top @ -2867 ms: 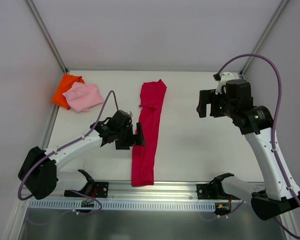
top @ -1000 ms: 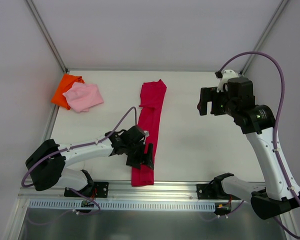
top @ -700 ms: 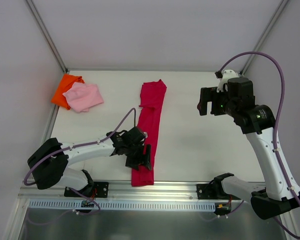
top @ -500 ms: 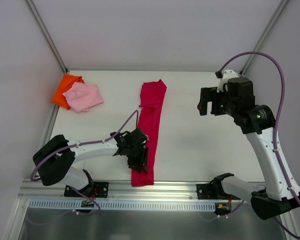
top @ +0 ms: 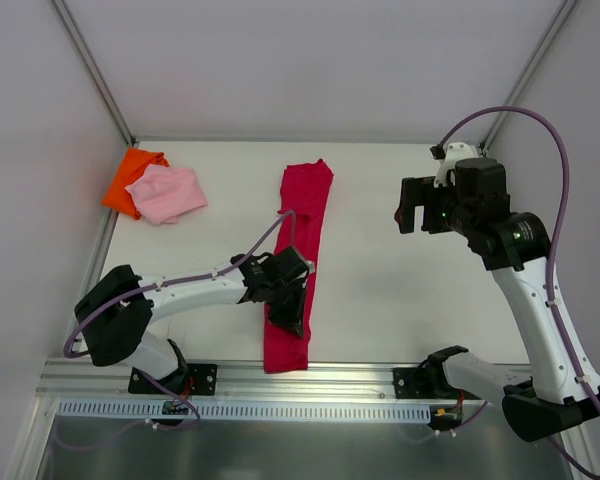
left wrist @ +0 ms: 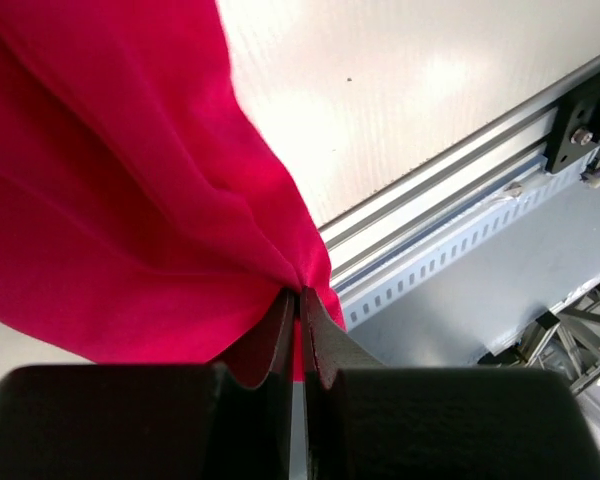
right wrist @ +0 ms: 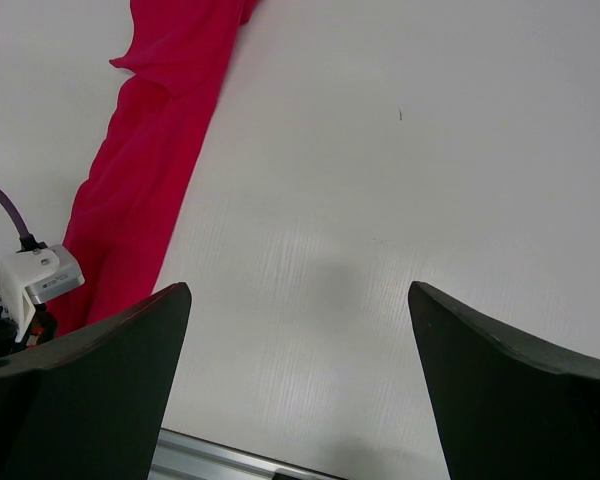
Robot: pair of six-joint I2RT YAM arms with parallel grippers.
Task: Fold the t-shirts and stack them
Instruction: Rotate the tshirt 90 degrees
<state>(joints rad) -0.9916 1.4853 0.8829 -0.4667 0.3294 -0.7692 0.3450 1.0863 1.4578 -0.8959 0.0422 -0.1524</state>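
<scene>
The crimson t-shirt (top: 305, 215) lies as a narrow strip down the bench (top: 400, 320), long axis near to far, its near part pinched by the jaws of the left arm (top: 195, 288) (a second ago apart beside it, now clamped on cloth), while the jaws of the right arm (top: 525, 290) hang wide apart, well clear.

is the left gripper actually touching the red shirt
Touching. The left wrist view shows the left gripper shut on a bunched fold of the red t-shirt, with the cloth pinched between its closed jaws.
</scene>
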